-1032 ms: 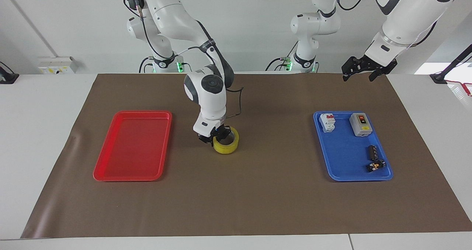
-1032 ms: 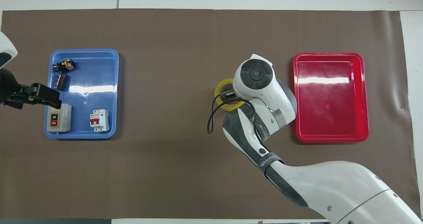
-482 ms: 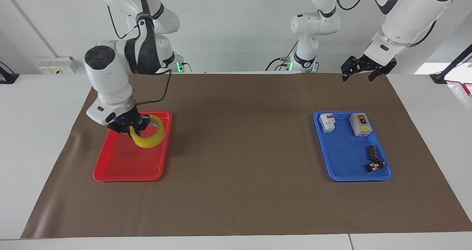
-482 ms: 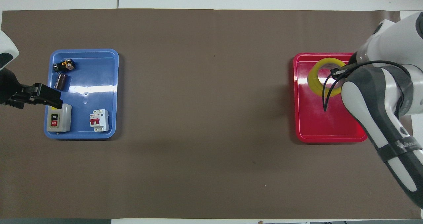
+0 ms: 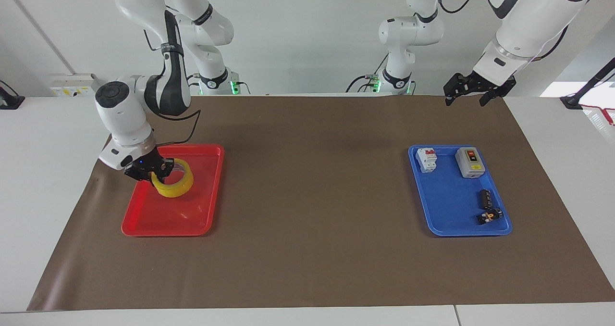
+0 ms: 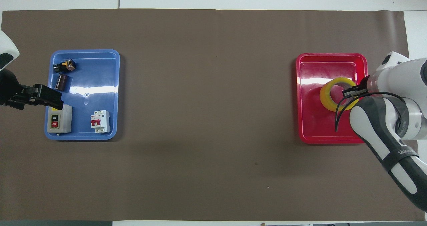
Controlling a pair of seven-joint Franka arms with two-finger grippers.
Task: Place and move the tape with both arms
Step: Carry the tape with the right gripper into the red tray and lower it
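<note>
Now right hand [image 5: 153,170] gripping tape [image 5: 174,185] above red tray [image 5: 166,220]

A robotics lab: white robot arms [image 5: 528,23] around a paper-covered table [image 5: 312,249].

Brown mat [image 5: 312,210] over a white tabletop [image 5: 48,172]. Red tray [image 5: 144,220] beneath the translucent yellow tape [image 5: 175,187], pale at its inner core. Blue tray [image 5: 447,206] bearing a white breaker [image 5: 425,159] with a red lever, a grey switch box [image 5: 469,162] with a red button, and 2 black parts. White arms, grey-black joints; black right pincer [image 5: 153,170] and left pincer [image 5: 465,93].
</note>
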